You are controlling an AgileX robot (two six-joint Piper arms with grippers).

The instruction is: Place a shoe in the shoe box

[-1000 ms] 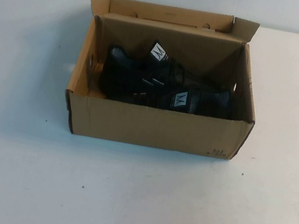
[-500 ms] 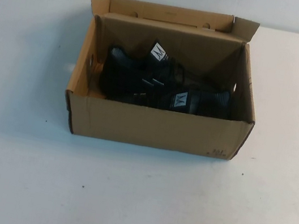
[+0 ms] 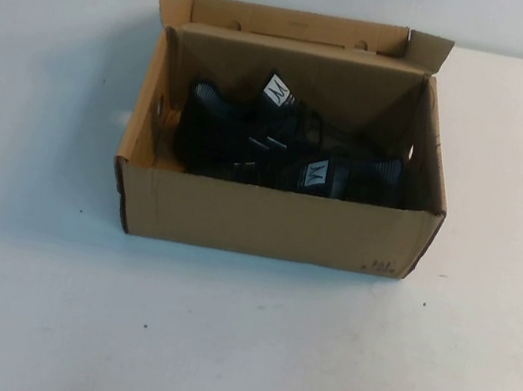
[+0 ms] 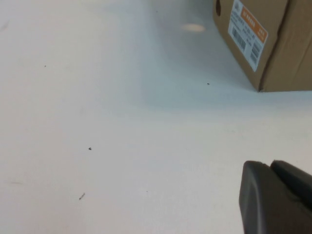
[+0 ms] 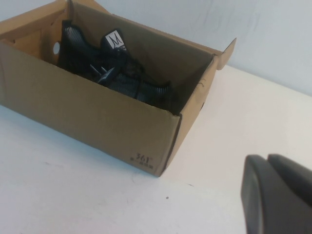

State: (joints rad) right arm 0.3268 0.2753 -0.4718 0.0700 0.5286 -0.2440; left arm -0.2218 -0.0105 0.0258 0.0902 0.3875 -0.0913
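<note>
Nearest the robot, both arms hang back over the bare white table (image 3: 235, 352), out of the high view: the left gripper (image 4: 279, 195) shows only as a dark tip in its wrist view, jaws together and holding nothing, with a labelled end of the shoe box (image 3: 272, 219) well ahead of it; the right gripper (image 5: 278, 192) is likewise a dark tip with jaws together and empty, looking onto the box's printed front corner, so the right arm seems slightly the nearer. Further out, the box stands open with its long axis across the table and its lid flap folded back at the far side. Inside lie 2 black sneakers; the shoe (image 3: 335, 176) lies just behind the front wall, lengthwise along the box, its mate (image 3: 229, 120) behind it against the left end. Judged from this, the shoe is already in, and no grasp seems called for
</note>
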